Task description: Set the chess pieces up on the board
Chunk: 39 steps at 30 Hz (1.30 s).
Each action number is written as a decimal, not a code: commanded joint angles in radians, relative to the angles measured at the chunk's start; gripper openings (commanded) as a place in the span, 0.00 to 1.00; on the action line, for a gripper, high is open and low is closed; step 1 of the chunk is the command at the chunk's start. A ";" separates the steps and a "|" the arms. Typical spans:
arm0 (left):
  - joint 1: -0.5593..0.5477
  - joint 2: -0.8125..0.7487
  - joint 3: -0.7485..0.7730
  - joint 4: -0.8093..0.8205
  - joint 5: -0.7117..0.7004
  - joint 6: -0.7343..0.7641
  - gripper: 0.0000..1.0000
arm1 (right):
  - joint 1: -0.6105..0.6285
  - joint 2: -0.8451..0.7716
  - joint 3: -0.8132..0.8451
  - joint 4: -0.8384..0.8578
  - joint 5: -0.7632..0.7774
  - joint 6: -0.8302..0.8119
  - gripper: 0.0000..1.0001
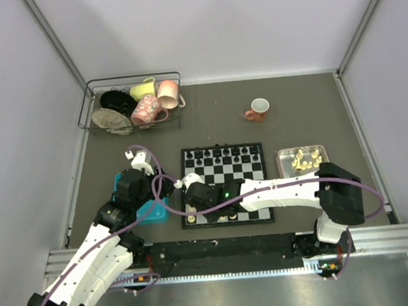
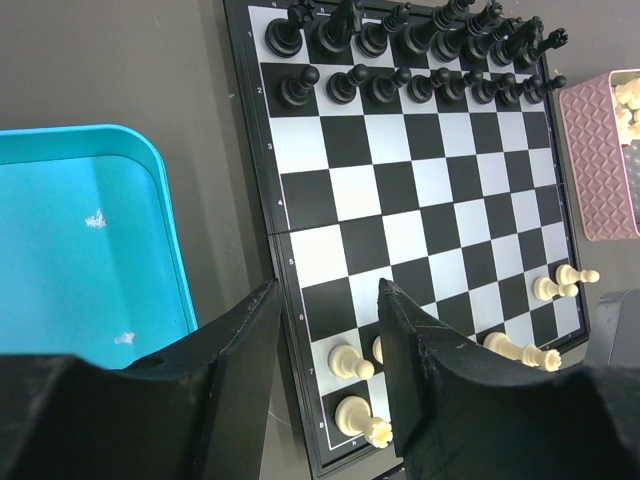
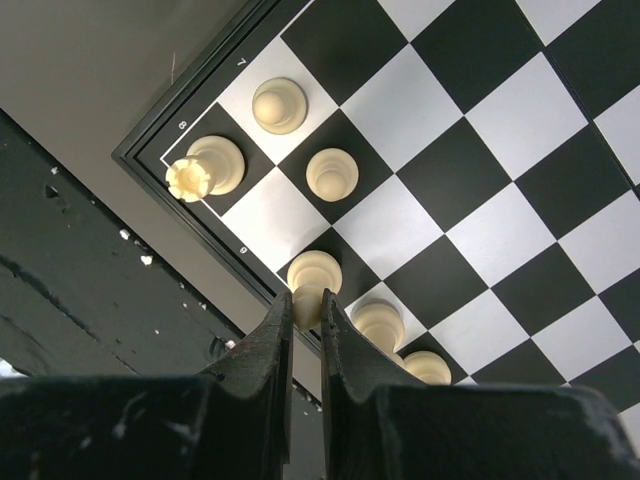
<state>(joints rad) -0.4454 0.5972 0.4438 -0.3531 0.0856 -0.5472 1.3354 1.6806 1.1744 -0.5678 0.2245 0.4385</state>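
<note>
Got the right gripper (image 3: pixel 305 302) clenched on a cream chess piece (image 3: pixel 314 272) at the board's (image 3: pixel 470 110) corner, left gripper (image 2: pixel 328 290) released over the board's edge.

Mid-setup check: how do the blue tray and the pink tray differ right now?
The blue tray lies left of the board; the pink tray lies right of it. The blue tray's visible part holds no pieces, only white specks; the pink tray holds cream pieces. The blue tray looks smooth; the pink tray's wall is diamond-textured. Both are shallow and rest on the table.
</note>
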 commanded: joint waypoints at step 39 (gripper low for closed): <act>0.002 -0.014 -0.005 0.039 0.022 0.024 0.51 | 0.016 0.005 -0.018 0.020 0.039 0.012 0.39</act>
<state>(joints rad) -0.4454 0.5976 0.4362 -0.3527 0.0910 -0.5465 1.3388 1.6806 1.1526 -0.5617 0.2497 0.4492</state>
